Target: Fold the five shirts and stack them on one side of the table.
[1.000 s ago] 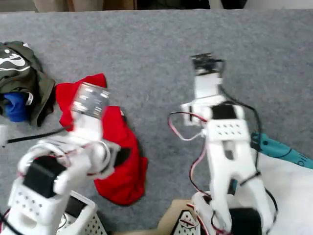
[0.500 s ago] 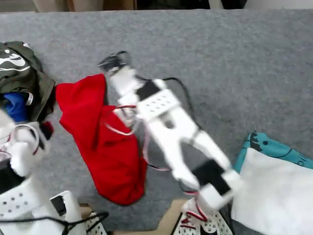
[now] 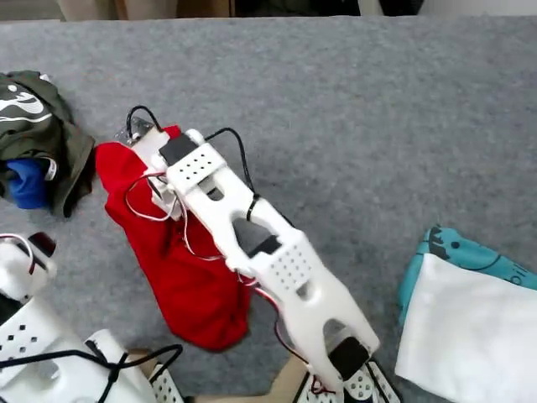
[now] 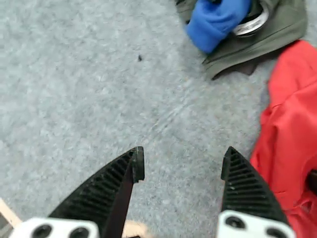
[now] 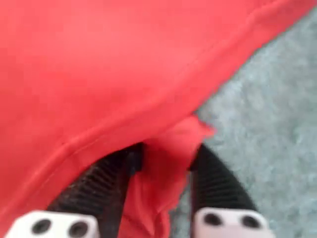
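A crumpled red shirt (image 3: 197,290) lies left of centre on the grey table (image 3: 377,126). My right arm stretches across it from the near edge, and my right gripper (image 3: 136,134) is at the shirt's far left corner. In the right wrist view the right gripper (image 5: 166,158) is closing on a fold of the red shirt (image 5: 124,64). My left arm (image 3: 33,336) sits at the near left corner. My left gripper (image 4: 183,163) hangs open over bare table, with the red shirt (image 4: 292,124) off to one side of it.
An olive shirt (image 3: 42,117) bundled with a blue shirt (image 3: 25,180) lies at the left edge, also seen as the blue shirt (image 4: 218,20) and olive shirt (image 4: 277,29). A white shirt (image 3: 478,336) lies over a teal shirt (image 3: 461,252) at the near right.
The right arm swung from the table's middle leftward to the red shirt's far corner and is closing on it. The left arm pulled back off the red shirt to the near left corner.
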Tool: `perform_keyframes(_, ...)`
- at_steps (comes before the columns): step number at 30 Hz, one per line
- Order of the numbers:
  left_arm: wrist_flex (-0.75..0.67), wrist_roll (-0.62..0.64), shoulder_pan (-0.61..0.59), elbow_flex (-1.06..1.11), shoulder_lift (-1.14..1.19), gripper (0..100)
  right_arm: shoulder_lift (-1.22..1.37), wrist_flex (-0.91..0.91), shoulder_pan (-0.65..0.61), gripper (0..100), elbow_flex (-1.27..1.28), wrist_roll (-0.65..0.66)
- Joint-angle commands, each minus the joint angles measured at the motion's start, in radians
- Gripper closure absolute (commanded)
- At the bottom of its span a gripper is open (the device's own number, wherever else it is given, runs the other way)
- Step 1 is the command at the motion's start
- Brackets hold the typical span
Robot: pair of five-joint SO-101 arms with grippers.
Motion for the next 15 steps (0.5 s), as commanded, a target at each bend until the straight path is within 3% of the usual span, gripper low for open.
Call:
perform_keyframes(1, -0.017, -0.005, -0.015, 0.029, -0.007, 74, 0.16, 0.12, 0.012, 97.8, -0.312, -0.009)
perform_keyframes(6, -0.018, -0.005, -0.009, 0.054, -0.007, 74, 0.259, 0.27, 0.105, 99.4, -0.71, -0.009)
perform_keyframes(15, -0.224, -0.003, -0.006, 0.167, -0.007, 74, 0.03, 0.27, 0.39, 99.4, -0.622, -0.011)
